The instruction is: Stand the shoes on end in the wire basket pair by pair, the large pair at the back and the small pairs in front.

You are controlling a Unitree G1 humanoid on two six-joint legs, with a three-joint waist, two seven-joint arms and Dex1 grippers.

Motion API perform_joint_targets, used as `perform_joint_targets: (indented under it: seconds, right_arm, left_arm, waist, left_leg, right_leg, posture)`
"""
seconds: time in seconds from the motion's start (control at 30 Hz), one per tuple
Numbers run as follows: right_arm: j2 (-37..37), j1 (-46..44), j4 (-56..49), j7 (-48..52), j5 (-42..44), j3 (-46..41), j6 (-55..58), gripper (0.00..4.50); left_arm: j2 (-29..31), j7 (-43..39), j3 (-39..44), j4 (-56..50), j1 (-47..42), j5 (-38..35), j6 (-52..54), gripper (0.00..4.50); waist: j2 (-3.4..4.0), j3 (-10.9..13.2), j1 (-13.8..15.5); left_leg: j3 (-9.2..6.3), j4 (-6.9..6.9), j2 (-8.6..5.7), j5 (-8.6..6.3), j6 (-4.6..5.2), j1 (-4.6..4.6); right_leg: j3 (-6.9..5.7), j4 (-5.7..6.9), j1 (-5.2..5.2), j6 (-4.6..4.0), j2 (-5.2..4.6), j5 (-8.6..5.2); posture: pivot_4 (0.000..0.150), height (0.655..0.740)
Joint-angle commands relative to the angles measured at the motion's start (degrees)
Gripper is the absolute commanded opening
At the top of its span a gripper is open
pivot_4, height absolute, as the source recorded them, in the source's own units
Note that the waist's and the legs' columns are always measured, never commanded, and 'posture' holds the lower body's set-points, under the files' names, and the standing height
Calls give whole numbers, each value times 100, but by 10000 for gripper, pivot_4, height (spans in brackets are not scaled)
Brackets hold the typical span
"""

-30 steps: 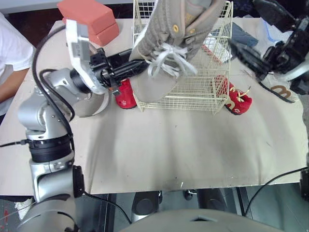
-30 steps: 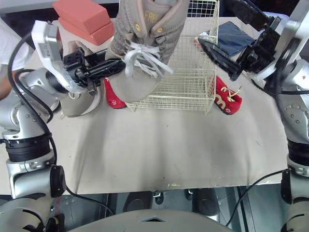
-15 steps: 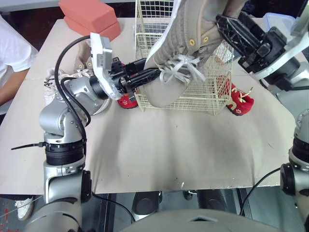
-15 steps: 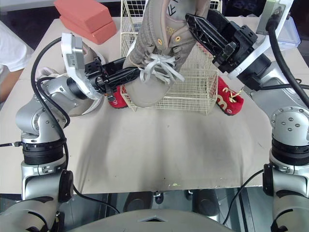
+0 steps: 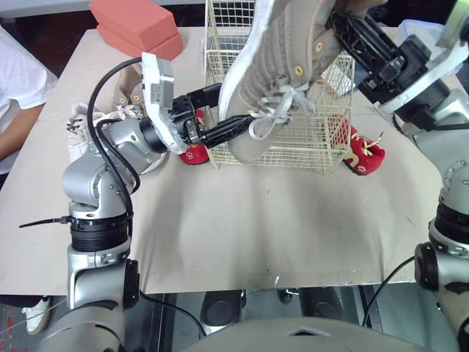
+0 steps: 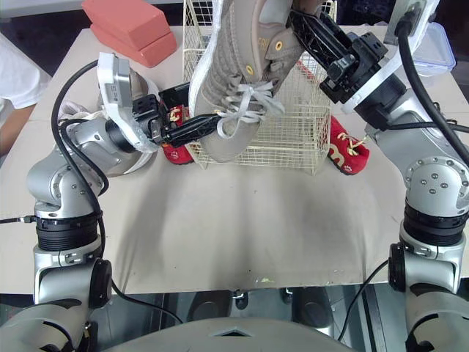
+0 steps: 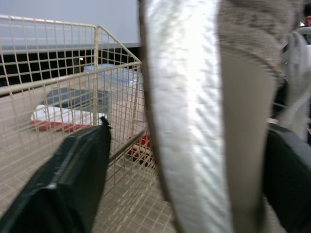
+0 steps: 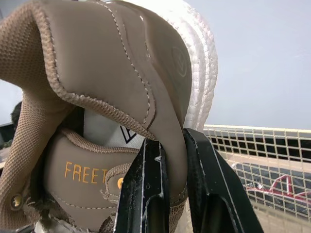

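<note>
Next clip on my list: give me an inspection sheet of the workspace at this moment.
Surface: table, beige covering.
Job's things: wire basket on table; large shoe raised at it, toe down; second large shoe lying behind the left arm; left red shoe and right red shoe flanking the basket.
Clutter: red blocks, clear container.
Grippers: left gripper open around the toe end; right gripper shut on the heel collar.
Cables: black cables along both arms.
Surroundings: person's white sleeve at left.
</note>
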Motion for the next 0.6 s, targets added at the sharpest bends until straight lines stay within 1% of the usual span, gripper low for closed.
perform_joint_targets:
  seconds: [0.03,0.13,0.2,0.3,0.37,0.47,0.6]
  right_arm:
    - [-25,-602,18,-245,-69,-377,-145,0]
    - [-48,-965,248,-383,-225,-548,-272,0]
    - [-53,-1257,474,-460,-483,-658,-428,0]
    - [-123,-1719,867,-479,-1255,-675,-861,0]
    - [-63,-1903,1056,-567,-1610,-701,-1082,0]
    - [-122,-1892,1246,-342,-2366,-519,-1496,0]
    - [-30,-1823,1422,-346,-3214,-313,-1901,0]
  left_arm:
    - [346,-87,457,-294,22,-136,-151,44364]
    - [673,-108,632,-433,-9,-214,-41,44364]
    - [868,-73,759,-542,-29,-330,67,44364]
    - [1182,31,899,-727,-47,-449,258,44364]
    - [1348,140,955,-822,-53,-506,400,44364]
    - [1520,420,1005,-939,2,-485,566,44364]
    - [1491,768,1091,-1214,94,-690,759,44364]
  waist:
    - [1,1,-14]
    - [1,0,-14]
    - [1,0,-1]
    - [1,1,4]
    - [1,1,-1]
    - [1,1,-1]
    - [2,1,-20]
  left_leg:
    - [3,0,0,0,0,0]
    - [4,-4,0,0,-1,-1]
    - [4,-7,2,0,-1,-1]
    - [4,-7,1,0,0,-4]
    - [6,-7,-1,0,0,-4]
    - [3,-11,0,0,-1,-4]
    - [5,-13,1,0,-1,-4]
  right_leg:
    - [0,0,-4,0,2,0]
    - [2,0,-8,0,5,0]
    - [2,-3,-8,0,5,0]
    - [1,-6,-8,1,-2,0]
    - [2,-5,-8,1,-3,0]
    - [1,-6,-8,1,-2,0]
    - [4,-5,-10,1,-3,0]
  posture:
    - [1500,6860]
    - [1500,6860]
    - [1500,6860]
    - [1500,6860]
    - [1500,6860]
    - [1500,6860]
    - [1500,6860]
